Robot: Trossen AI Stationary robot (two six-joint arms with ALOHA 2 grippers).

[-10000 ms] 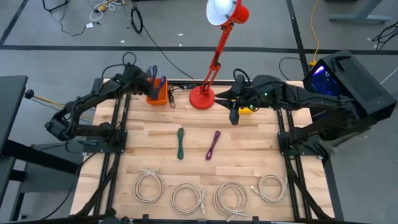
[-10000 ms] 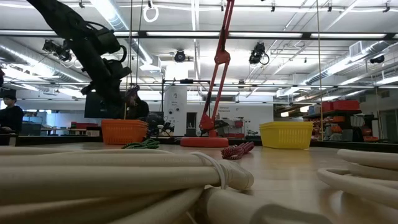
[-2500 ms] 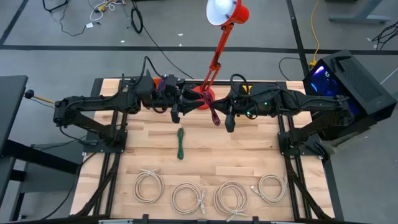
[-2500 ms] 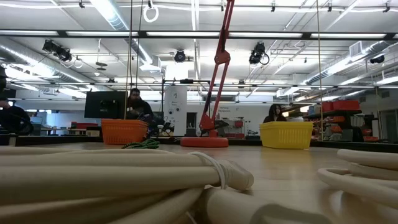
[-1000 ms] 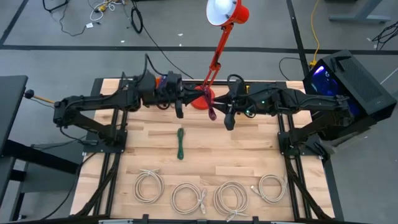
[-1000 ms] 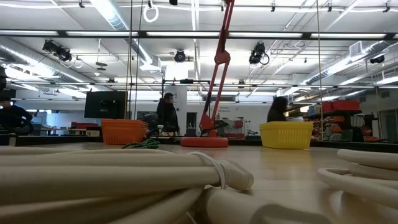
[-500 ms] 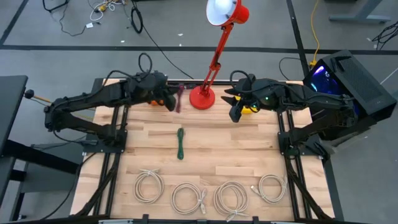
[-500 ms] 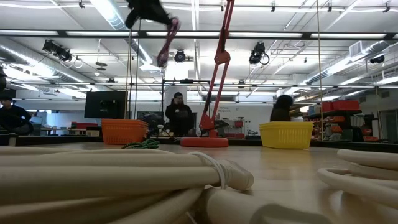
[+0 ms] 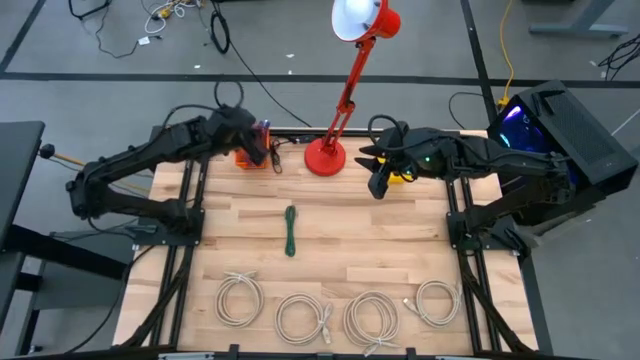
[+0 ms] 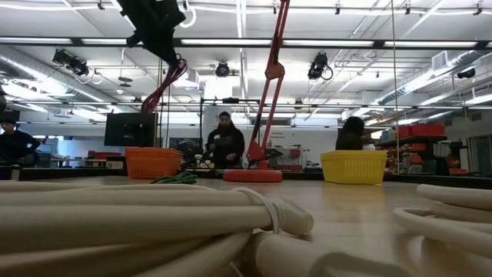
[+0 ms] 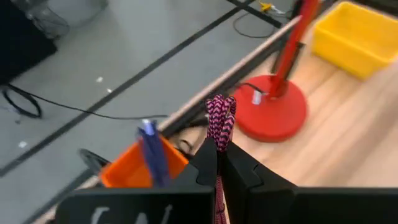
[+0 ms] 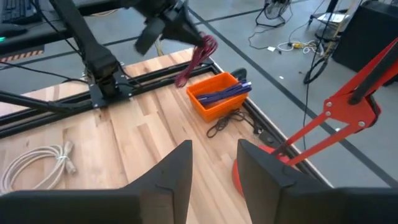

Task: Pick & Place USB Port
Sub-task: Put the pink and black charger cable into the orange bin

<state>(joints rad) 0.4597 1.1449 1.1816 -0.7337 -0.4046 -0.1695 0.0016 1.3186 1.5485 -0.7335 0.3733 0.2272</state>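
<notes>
My left gripper (image 9: 262, 150) is shut on a magenta braided cable bundle (image 10: 163, 83), high above the orange basket (image 9: 250, 156) at the table's far left. The bundle also shows in the left wrist view (image 11: 219, 121) and the right wrist view (image 12: 195, 57). The basket (image 12: 217, 97) holds a blue cable. My right gripper (image 9: 377, 182) is open and empty (image 12: 214, 165), between the red lamp's base (image 9: 325, 157) and the yellow basket (image 9: 402, 174). A green cable bundle (image 9: 290, 230) lies flat on the middle of the table. My left gripper pinches the magenta bundle between its two fingers (image 11: 209, 160), holding several strands together. One looped end (image 11: 219, 111) sticks out past the fingertips. In the low view the bundle hangs slanting below the gripper (image 10: 157, 31), clear of the table and the basket.
The red desk lamp (image 9: 350, 70) rises from the far middle of the table. Several white cable coils (image 9: 300, 318) lie along the near edge, filling the low view's foreground (image 10: 154, 215). People stand in the room behind (image 10: 224, 146).
My left gripper has carried the magenta bundle from beside the lamp base toward the table's left and far edge, to a place over the orange basket. My right gripper has barely moved and stays by the yellow basket.
</notes>
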